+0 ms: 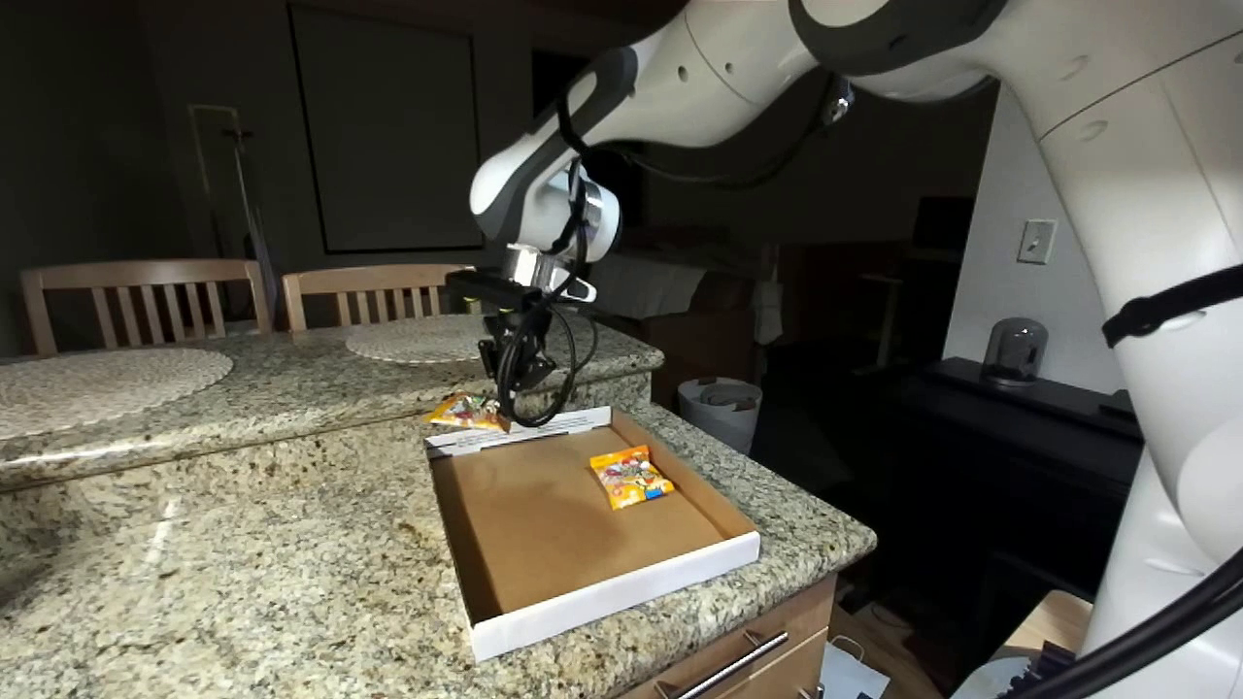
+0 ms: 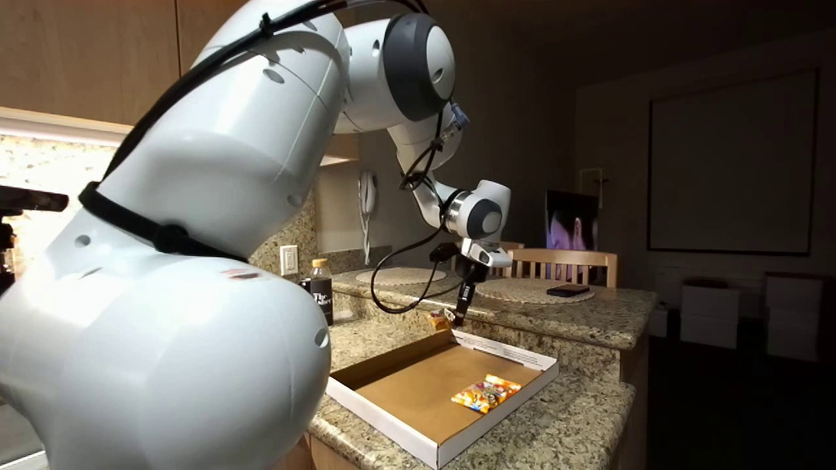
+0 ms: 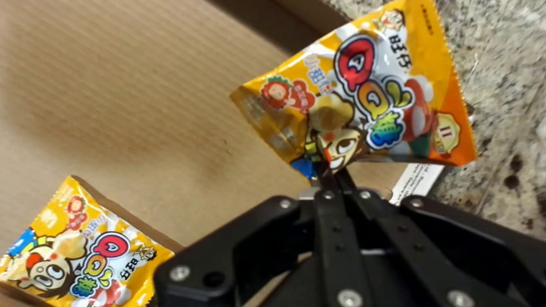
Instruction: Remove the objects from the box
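The black two-fingered hand (image 3: 335, 172) is pinching a flat orange-and-yellow packet (image 3: 367, 85) over a corner of the shallow white-sided cardboard box (image 1: 617, 595) — seemingly the lifting-out step, a matching packet (image 1: 631, 478) lying inside — and likely needing to carry it clear, then release.

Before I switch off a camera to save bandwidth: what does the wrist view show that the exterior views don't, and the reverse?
Only the wrist view shows the spot where the pincer is closed on the held packet, and its lettering large enough to read.

Only the exterior views show the arm, the wooden chairs and the woven placemats.

Shared: the pincer, the held packet, the second packet lying in the box, and the granite counter.
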Robot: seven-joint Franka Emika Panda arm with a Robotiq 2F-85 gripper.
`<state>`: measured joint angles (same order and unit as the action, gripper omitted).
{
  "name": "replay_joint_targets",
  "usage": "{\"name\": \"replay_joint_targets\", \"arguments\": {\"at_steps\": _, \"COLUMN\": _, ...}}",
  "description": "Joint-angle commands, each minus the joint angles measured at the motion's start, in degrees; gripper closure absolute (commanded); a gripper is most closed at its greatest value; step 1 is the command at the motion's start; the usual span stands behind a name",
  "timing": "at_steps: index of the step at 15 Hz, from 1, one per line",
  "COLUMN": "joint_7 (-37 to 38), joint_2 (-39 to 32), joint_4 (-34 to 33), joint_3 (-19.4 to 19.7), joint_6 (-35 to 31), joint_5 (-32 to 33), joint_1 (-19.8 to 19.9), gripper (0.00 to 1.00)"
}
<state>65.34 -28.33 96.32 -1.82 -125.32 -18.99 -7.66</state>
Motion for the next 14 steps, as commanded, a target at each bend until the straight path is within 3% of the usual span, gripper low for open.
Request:
{"name": "replay_joint_targets", "arguments": {"at_steps": 1, "joint_7": -1.3, "joint_2": 7.96, "joint_4": 6.16, "joint_3": -0.44, "joint_6": -1.24, "joint_5": 1.89, "joint_1": -1.05, "gripper": 0.98}}
{"name": "replay_joint_targets", "arguments": {"at_steps": 8, "joint_7": 1.66, "joint_2": 5.19, "joint_4": -1.3, "joint_3": 0.78, "joint_6": 6.6, "joint_5": 14.93, "joint_1": -3.92, "gripper": 0.98}}
{"name": "replay_joint_targets", "arguments": {"at_steps": 14, "joint_7": 5.73, "joint_2": -0.53, "joint_4": -14.8, "joint_3": 3.16, "joint_6": 3.06, "joint_5": 22.36, "joint_1": -5.58, "gripper": 0.95}}
